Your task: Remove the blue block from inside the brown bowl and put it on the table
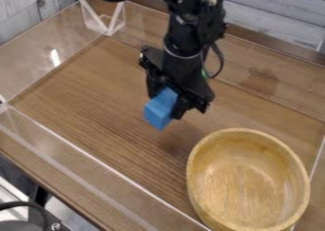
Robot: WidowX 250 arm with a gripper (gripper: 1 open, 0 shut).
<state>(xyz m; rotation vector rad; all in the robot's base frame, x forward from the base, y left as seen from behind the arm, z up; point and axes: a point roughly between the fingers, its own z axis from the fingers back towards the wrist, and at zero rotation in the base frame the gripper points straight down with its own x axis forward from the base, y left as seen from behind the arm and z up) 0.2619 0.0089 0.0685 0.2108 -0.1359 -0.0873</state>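
Pinching the blue block (pixel 159 110), the claw (pixel 169 102) is held above the middle of the bench (pixel 89 92), clear of the emptied brown bowl (pixel 249 181). The block is judged light, rigid; flat opposite faces are gripped.

The upper part of the blue block (pixel 159 110) is covered by the black gripper (pixel 173 95), whose fingertips cannot be made out against it. Whether the block touches the table (pixel 89 102) is unclear. The brown bowl (pixel 248 182), right of the block, is cut by the bottom edge.
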